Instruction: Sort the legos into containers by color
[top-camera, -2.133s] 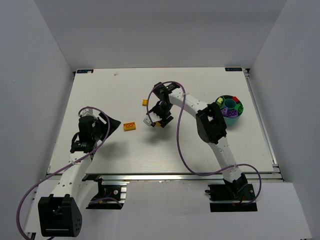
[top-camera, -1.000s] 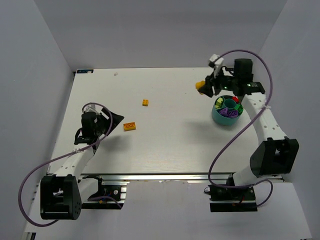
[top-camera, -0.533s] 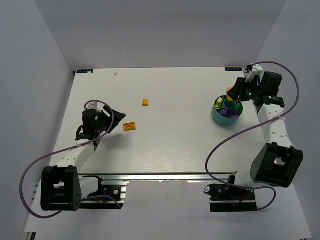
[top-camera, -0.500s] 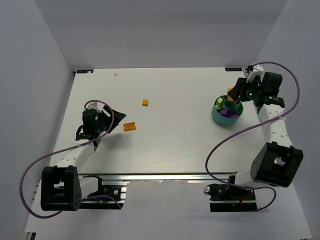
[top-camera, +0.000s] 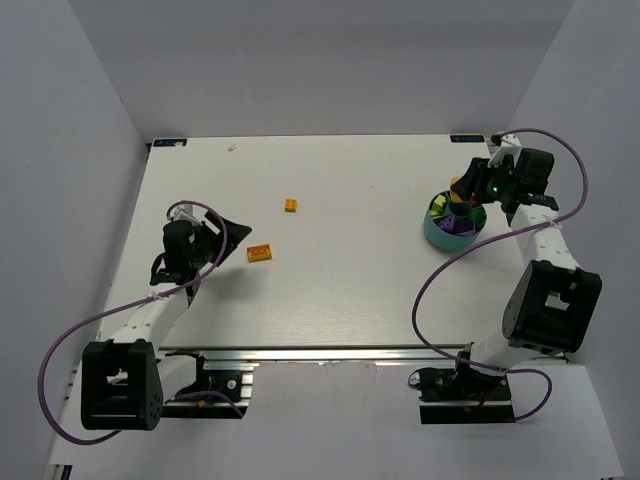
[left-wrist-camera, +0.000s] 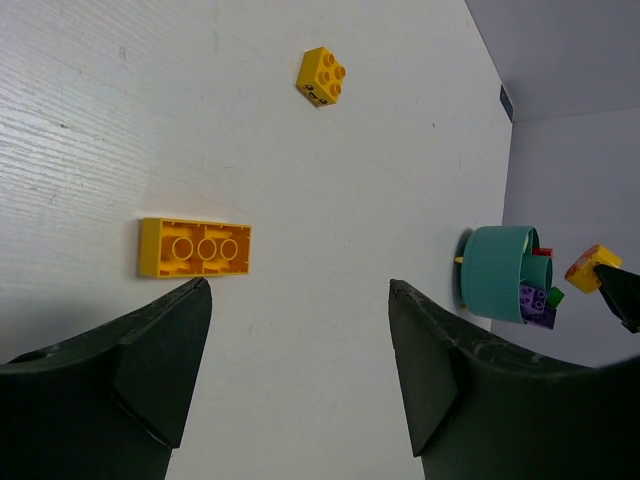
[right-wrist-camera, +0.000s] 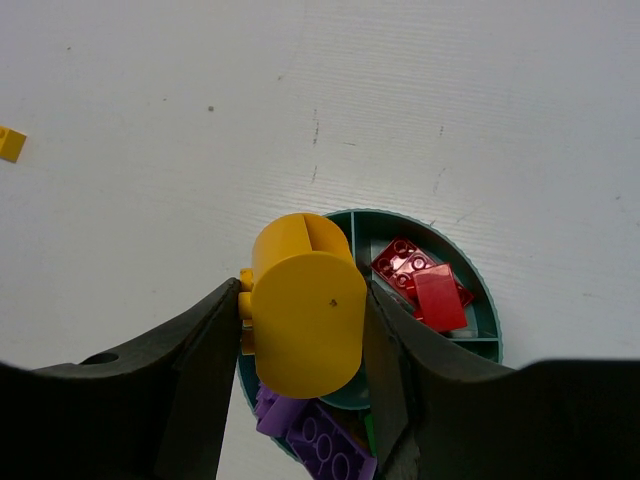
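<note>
The rounded orange-yellow brick (right-wrist-camera: 305, 305) was pinched between the two fingers of the right gripper (right-wrist-camera: 298, 300), one finger pressed against each side, so the claw was closed on it at a middling width. The brick hung above the teal bowl (right-wrist-camera: 392, 212), clear of it; from the wrist camera it covered the bowl's left half and hid the middle. To the right of the brick, one compartment of the bowl held red bricks (right-wrist-camera: 420, 285), and below it another held purple bricks (right-wrist-camera: 322, 442).

In the top view the bowl (top-camera: 447, 240) stood near the right edge of the white table (top-camera: 350, 290), with the right gripper (top-camera: 468, 188) and its brick (top-camera: 457, 185) over the bowl's far rim.

Two bricks lay well apart from the bowl on the left half of the table. An orange oblong brick (top-camera: 260, 252) lay flat, its hollow underside with three rings facing up in the left wrist view (left-wrist-camera: 195, 247). A small square orange-yellow brick (top-camera: 289, 205) with four studs (left-wrist-camera: 322, 76) lay farther back, apart from the first.

The left gripper (top-camera: 215, 235) hung near the oblong brick. Its jaws stood wide with nothing between them (left-wrist-camera: 298, 290), and that brick lay just beyond the tip of its left finger (left-wrist-camera: 150, 360). The same view showed the bowl (left-wrist-camera: 490, 280) far off.
</note>
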